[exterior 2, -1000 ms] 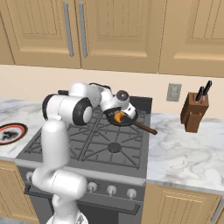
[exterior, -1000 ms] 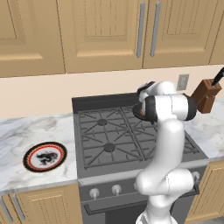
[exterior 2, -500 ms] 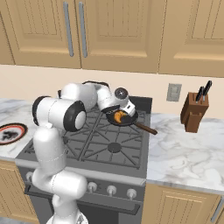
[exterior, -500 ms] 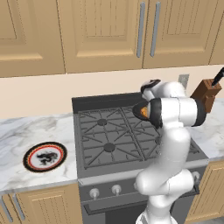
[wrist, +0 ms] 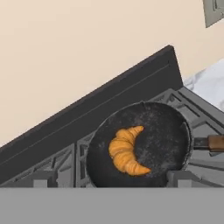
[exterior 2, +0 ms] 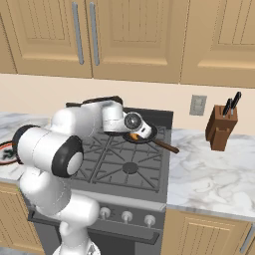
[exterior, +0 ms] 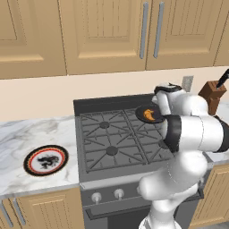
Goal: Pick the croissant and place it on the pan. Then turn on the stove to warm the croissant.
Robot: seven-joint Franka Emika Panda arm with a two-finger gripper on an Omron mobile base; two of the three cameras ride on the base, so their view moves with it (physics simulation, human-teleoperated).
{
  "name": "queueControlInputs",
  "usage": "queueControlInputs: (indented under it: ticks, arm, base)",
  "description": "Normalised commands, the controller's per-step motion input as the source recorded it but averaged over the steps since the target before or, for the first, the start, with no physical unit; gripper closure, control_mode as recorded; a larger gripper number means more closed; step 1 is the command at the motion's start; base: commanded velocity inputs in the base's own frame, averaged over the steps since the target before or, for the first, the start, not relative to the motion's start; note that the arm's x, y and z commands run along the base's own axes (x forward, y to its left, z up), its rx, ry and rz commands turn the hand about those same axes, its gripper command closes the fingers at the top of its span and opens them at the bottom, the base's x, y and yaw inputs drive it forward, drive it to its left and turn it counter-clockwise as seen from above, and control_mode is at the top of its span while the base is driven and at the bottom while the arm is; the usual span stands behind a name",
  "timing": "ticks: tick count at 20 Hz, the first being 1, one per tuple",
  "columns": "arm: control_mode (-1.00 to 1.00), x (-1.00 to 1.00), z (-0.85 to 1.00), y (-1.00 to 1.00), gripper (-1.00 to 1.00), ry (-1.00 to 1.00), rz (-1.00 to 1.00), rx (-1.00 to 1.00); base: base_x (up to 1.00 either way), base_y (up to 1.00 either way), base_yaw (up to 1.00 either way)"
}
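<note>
The gripper [exterior 2: 141, 130] is hanging over the back right burner with its 2 fingers spread wide apart and nothing between them. Just under it the croissant [wrist: 125, 150] is lying flat inside the pan [wrist: 168, 135], toward the side away from the handle [wrist: 216, 143], its curved back facing the stove's raised back panel [wrist: 100, 113]. The pan is sitting on the grate of the stove [exterior: 109, 143], and its brown handle is pointing out toward the marble counter [exterior 2: 209, 174] on the right. The silver knobs [exterior 2: 126, 216] are lining the stove's front. A knife block [exterior 2: 220, 127] is standing near the wall, to the right of an outlet [exterior 2: 197, 105]. On the left counter a red-rimmed plate [exterior: 45, 160] is lying close beside the stove.
</note>
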Motion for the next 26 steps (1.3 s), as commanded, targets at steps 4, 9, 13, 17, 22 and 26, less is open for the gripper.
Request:
queueControlInputs:
  ticks: [4,9,13,17,22,26]
  arm:
    - [-1.0,-0.93,0.31,-0.08,-1.0,0.0,0.0,-0.03]
    - [-1.0,-0.92,0.64,-0.23,-1.0,0.02,0.0,-0.05]
    - [-1.0,-0.63,1.0,-0.26,-1.0,0.0,0.0,-0.01]
    - [-1.0,-0.52,1.0,-0.27,-1.0,0.0,0.0,-0.01]
    - [-1.0,-0.64,1.0,-0.31,-1.0,0.03,0.0,-0.03]
    - [-1.0,-0.79,0.7,-0.23,-1.0,0.18,0.0,-0.07]
  base:
    - [0.0,0.0,0.0]
    - [0.0,0.0,0.0]
    - [0.0,0.0,0.0]
    - [0.0,0.0,0.0]
    - [0.0,0.0,0.0]
    - [0.0,0.0,0.0]
